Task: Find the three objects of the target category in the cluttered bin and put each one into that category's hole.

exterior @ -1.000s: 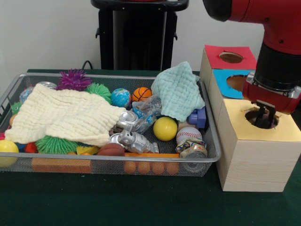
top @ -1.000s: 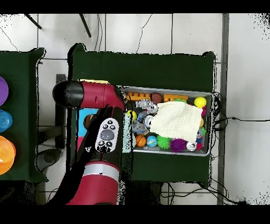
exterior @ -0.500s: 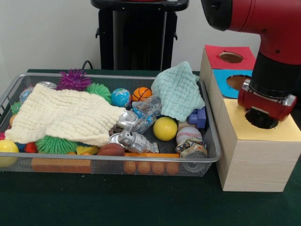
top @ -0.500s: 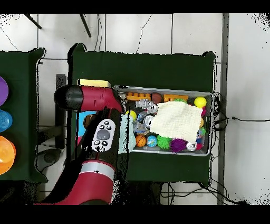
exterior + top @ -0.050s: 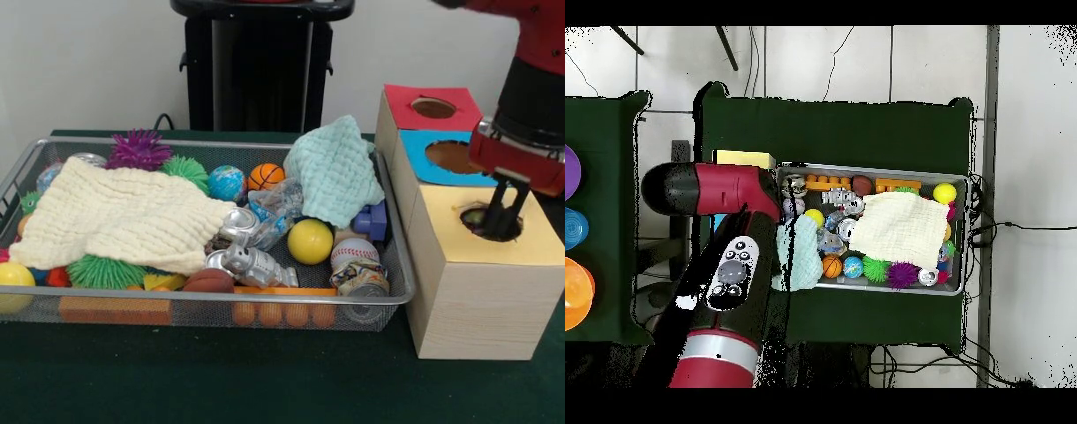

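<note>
My gripper [image 5: 501, 223] hangs over the round hole [image 5: 479, 219] in the yellow-topped wooden box [image 5: 477, 291], right of the bin. Its two dark fingers [image 5: 491, 210] point down at the hole's right side, a little apart, with nothing seen between them, so it looks open. The wire mesh bin [image 5: 221, 297] holds mixed toys: a yellow ball [image 5: 310, 240], a baseball [image 5: 354, 253], a small basketball [image 5: 265, 176], a globe ball [image 5: 227, 183] and a brown football [image 5: 208, 281]. In the overhead view the red arm [image 5: 725, 250] hides the gripper.
A blue-topped box [image 5: 441, 155] and a red-topped box [image 5: 428, 106] stand behind the yellow one, each with a hole. A cream cloth [image 5: 124, 216] and a teal cloth [image 5: 335, 177] cover parts of the bin. Spiky balls [image 5: 139, 148], a silver toy [image 5: 252, 263] and a can [image 5: 360, 279] lie among the clutter.
The arm has swung right and lifted. Half a second ago the wrist sat low on the yellow box and hid the hole; now the fingers show above it.
</note>
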Tool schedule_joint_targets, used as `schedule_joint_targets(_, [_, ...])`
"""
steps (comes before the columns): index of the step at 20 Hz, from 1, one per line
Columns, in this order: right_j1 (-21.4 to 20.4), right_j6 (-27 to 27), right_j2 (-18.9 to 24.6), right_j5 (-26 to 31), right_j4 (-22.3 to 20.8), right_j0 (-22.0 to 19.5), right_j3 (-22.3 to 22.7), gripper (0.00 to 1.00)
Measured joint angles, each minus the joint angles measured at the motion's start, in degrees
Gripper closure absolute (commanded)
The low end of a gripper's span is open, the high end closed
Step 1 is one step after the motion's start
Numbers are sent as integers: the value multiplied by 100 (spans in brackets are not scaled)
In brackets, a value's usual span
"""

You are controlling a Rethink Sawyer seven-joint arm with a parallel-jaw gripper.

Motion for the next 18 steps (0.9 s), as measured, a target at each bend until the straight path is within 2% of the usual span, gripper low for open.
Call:
schedule_joint_targets(7, [-428,0,-27,460,-5,5,-19,100])
schedule_joint_targets(14, [-684,0,-91,677,-37,-109,-96,100])
schedule_joint_targets(18, [-838,0,-237,906,-238,-269,-242,100])
